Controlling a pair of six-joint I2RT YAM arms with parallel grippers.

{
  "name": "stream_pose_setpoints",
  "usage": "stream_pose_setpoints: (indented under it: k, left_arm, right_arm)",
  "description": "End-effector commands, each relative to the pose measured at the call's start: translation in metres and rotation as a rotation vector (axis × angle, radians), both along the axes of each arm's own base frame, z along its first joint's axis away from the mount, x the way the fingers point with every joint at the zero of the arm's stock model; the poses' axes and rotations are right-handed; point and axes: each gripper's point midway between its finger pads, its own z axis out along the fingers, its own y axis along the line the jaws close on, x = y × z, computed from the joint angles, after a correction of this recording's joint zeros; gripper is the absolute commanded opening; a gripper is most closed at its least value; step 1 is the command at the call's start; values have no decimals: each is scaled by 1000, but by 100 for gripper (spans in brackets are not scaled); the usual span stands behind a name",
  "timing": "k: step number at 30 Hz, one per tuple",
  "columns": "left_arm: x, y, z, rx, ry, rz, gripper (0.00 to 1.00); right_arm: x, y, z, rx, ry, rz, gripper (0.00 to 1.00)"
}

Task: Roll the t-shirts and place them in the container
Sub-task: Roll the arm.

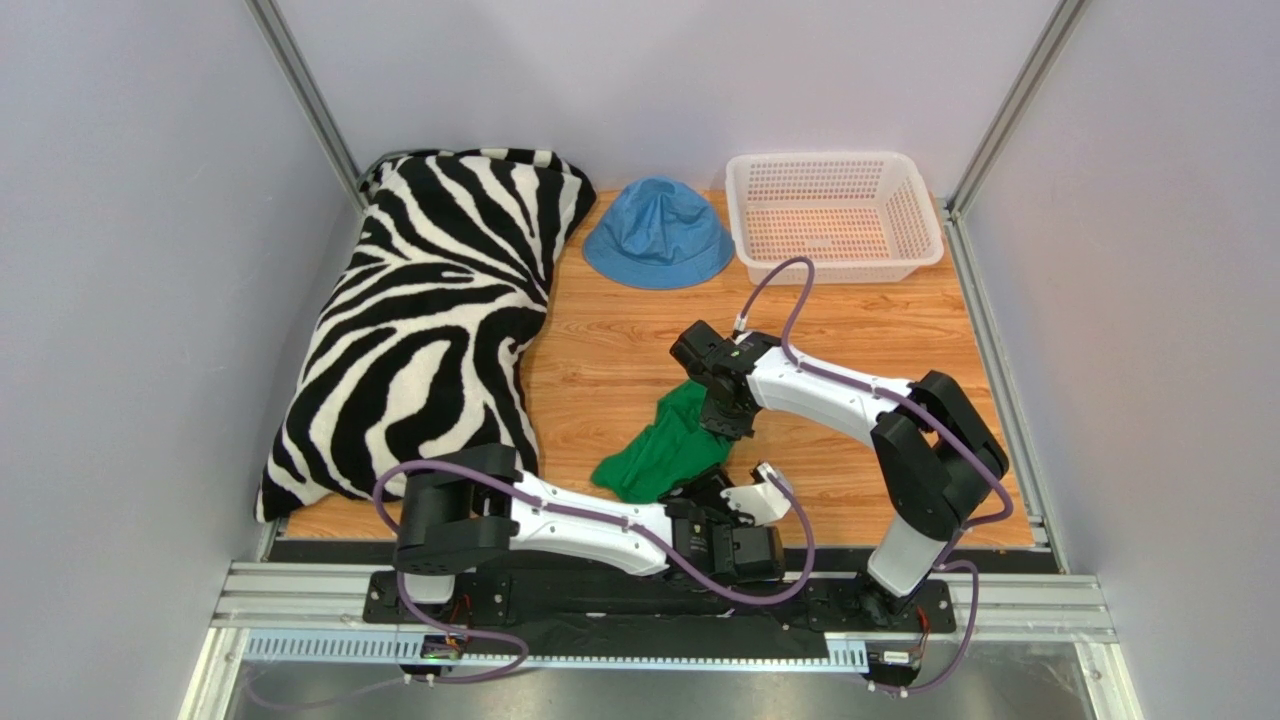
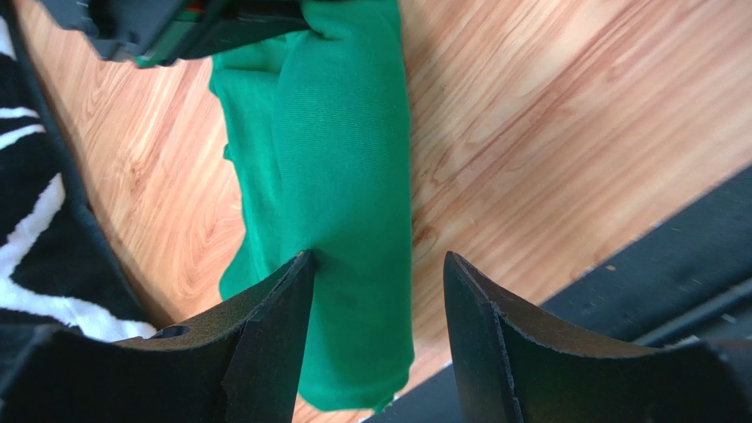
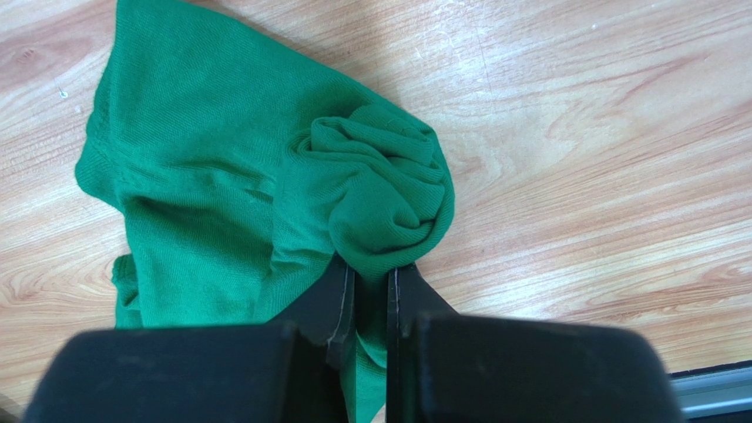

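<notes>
pale grey walls (image 1: 135,225) close in a warm wood-grain table (image 1: 616,360), smooth and faintly glossy. near its front middle lies the bright green knit cloth t-shirt (image 1: 655,450), gathered into a long, loose tube with a crumpled knot of folds at its far end and a flatter, wrinkled flap beside it. the right end effector (image 3: 371,278) has its black fingers pressed nearly together, pinching that knot. the left end effector (image 2: 378,264) stands spread at the tube's near end, one matte finger over the cloth's edge, the other over bare wood. a plump black-and-white zebra-striped pillow (image 1: 421,330) fills the left side, near the shirt. a blue cloth bucket hat (image 1: 657,233) and a white plastic mesh basket (image 1: 831,272) sit along the back, well apart from it. bare wood lies open between shirt and hat and off to the right.
</notes>
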Motion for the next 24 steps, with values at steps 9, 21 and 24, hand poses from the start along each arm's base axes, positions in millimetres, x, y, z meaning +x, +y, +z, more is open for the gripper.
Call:
stream_pose_setpoints:
  k: [9, 21, 24]
  left_arm:
    - [14, 10, -15, 129, -104, 79, 61]
    - [10, 6, 1, -192, 143, 65, 0]
    - [5, 3, 12, -307, 252, 45, 0]
  right_arm:
    - [-22, -17, -19, -59, 98, 8, 0]
    - [-16, -15, -4, -5, 11, 28, 27]
    - [-10, -13, 9, 41, -64, 32, 63]
